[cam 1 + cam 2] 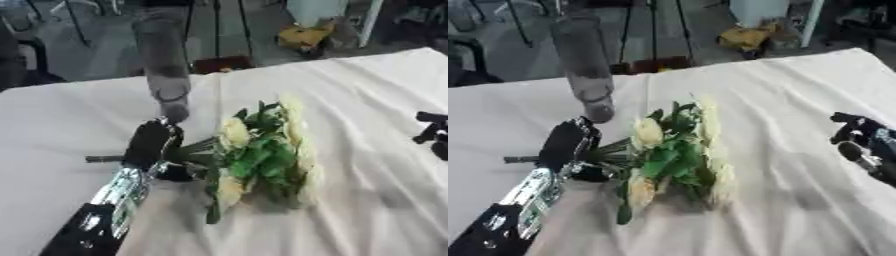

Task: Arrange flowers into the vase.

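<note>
Cream-yellow roses with dark green leaves lie in a bunch, the flowers [262, 155], on their side near the middle of the table, blooms toward my right and the far side, stems [188, 149] running off toward my left. My left hand [150, 142] sits right on those stems, back of the hand up, fingers curled down around them where they gather; one thin dark stem end [103, 159] pokes out past the hand on the left side. My left forearm [114, 197], silver and black, comes up from the lower left corner to that hand.

Just beyond my left hand stands the vase [166, 55], a tall grey cylinder that looks translucent, upright on the table, its base close to my knuckles but apart from the flowers. The bunch itself does not touch it.

My right hand [868, 142] shows at the right edge, well apart from the flowers, black, fingers bent a little and holding nothing, resting above the cloth.

All of it lies on a white tablecloth [367, 100], wrinkled in soft folds around the bunch.
</note>
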Controlling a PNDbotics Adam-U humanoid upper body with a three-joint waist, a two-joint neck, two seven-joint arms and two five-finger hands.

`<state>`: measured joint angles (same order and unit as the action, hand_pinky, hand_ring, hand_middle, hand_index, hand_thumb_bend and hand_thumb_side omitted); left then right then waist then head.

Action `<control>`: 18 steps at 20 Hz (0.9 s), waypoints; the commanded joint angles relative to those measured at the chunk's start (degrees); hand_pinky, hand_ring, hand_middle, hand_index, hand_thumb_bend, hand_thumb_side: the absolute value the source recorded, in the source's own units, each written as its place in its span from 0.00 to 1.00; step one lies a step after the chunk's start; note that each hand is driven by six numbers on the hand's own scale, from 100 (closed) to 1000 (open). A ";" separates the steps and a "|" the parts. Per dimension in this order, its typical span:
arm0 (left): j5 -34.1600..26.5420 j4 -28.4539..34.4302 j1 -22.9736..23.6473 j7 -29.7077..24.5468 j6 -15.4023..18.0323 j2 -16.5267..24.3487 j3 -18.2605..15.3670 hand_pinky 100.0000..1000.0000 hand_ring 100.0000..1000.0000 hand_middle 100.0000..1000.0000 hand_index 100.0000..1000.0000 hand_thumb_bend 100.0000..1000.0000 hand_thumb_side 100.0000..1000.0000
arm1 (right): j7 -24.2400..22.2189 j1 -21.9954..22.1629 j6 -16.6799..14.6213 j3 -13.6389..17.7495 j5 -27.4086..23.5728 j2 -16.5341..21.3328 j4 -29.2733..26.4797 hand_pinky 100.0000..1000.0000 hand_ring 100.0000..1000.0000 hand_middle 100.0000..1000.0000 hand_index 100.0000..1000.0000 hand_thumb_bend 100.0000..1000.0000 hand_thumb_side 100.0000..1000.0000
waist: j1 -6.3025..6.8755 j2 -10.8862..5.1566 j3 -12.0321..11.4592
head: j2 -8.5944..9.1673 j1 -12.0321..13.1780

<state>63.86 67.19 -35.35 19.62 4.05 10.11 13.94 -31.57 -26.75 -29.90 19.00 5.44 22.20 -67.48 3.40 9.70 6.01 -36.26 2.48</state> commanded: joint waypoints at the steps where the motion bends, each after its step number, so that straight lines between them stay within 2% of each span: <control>1: -0.67 1.87 -0.87 0.10 -0.48 1.46 0.06 0.00 0.00 0.00 0.05 1.00 0.35 | -0.02 -0.92 0.12 0.15 0.00 0.94 -1.12 0.68 0.99 0.43 0.82 0.66 0.70 | -0.30 -0.72 0.00 | 0.09 0.22; 5: -0.74 2.00 -0.86 0.04 -0.57 1.49 0.09 0.00 0.00 0.00 0.05 1.00 0.35 | -0.02 -0.92 0.13 0.15 0.01 0.94 -1.13 0.68 0.99 0.43 0.82 0.66 0.70 | -0.30 -0.73 0.01 | 0.09 0.23; 6: -1.09 2.57 -1.34 0.38 -0.93 1.45 -0.47 0.00 0.00 0.00 0.00 0.82 0.15 | 0.03 -0.79 0.18 0.23 0.01 0.94 -1.13 0.68 0.99 0.43 0.82 0.66 0.70 | -0.27 -0.97 -0.04 | 0.14 0.10; 8: -2.56 4.96 -2.45 0.66 -1.75 2.13 -2.12 0.00 0.00 0.00 0.00 0.83 0.13 | 0.15 -0.65 0.29 0.35 0.04 0.94 -1.26 0.68 0.98 0.43 0.82 0.65 0.71 | -0.13 -1.23 0.04 | 0.27 0.04; 12: -6.07 10.66 -4.15 -2.10 -3.59 4.80 -3.50 0.00 0.00 0.00 0.00 0.84 0.09 | 0.28 -0.39 0.54 0.48 0.10 0.93 -1.50 0.68 0.98 0.43 0.82 0.65 0.71 | 0.04 -1.59 0.09 | 0.41 -0.12; 14: -7.54 13.53 -5.00 -3.67 -4.76 6.11 -4.10 0.00 0.00 0.00 0.00 0.85 0.02 | 0.34 -0.26 0.66 0.54 0.13 0.94 -1.60 0.68 0.98 0.43 0.82 0.65 0.72 | 0.11 -1.77 0.06 | 0.50 -0.26; 18: -10.04 19.49 -6.58 -6.09 -7.33 8.20 -5.34 0.00 0.00 0.00 0.00 0.80 0.00 | 0.37 -0.06 0.87 0.58 0.17 0.84 -1.82 0.68 0.98 0.43 0.82 0.65 0.72 | 0.23 -2.11 0.09 | 0.83 -0.35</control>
<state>54.80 83.87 -40.45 14.17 -2.58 16.35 9.60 -31.23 -26.17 -29.17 19.07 5.44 21.93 -67.99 3.42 9.50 6.02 -36.10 2.26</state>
